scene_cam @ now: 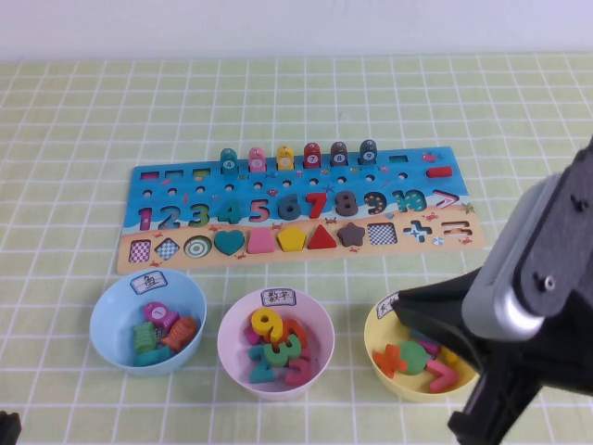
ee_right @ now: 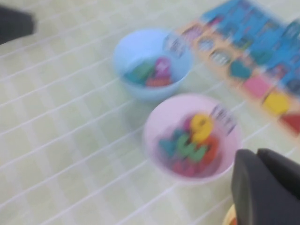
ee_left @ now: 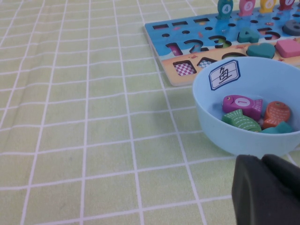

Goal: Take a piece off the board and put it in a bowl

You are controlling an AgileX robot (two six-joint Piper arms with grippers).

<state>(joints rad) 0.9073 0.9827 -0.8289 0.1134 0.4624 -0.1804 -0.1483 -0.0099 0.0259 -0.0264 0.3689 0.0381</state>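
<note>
The yellow numeral "9" (scene_cam: 267, 323) lies on top of several coloured numerals in the pink bowl (scene_cam: 320, 320), which carries a white label at its far rim. It also shows in the right wrist view (ee_right: 201, 126), inside the pink bowl (ee_right: 157, 117). The board (scene_cam: 185, 185) lies behind the bowls; its "9" slot (scene_cam: 375, 202) looks dark. My right gripper (scene_cam: 400, 308) is shut and empty, above the yellow bowl's far-left rim, right of the pink bowl; it also shows in its wrist view (ee_right: 257, 152). My left gripper (ee_left: 261, 158) is shut and empty, low at the front left, near the blue bowl.
A light blue bowl (scene_cam: 107, 306) with fish pieces stands left of the pink bowl. A yellow bowl (scene_cam: 371, 336) with sign pieces stands to its right, partly under my right arm. Peg rings (scene_cam: 296, 156) stand along the board's far edge. The green checked cloth (scene_cam: 74, 139) is bare on the left.
</note>
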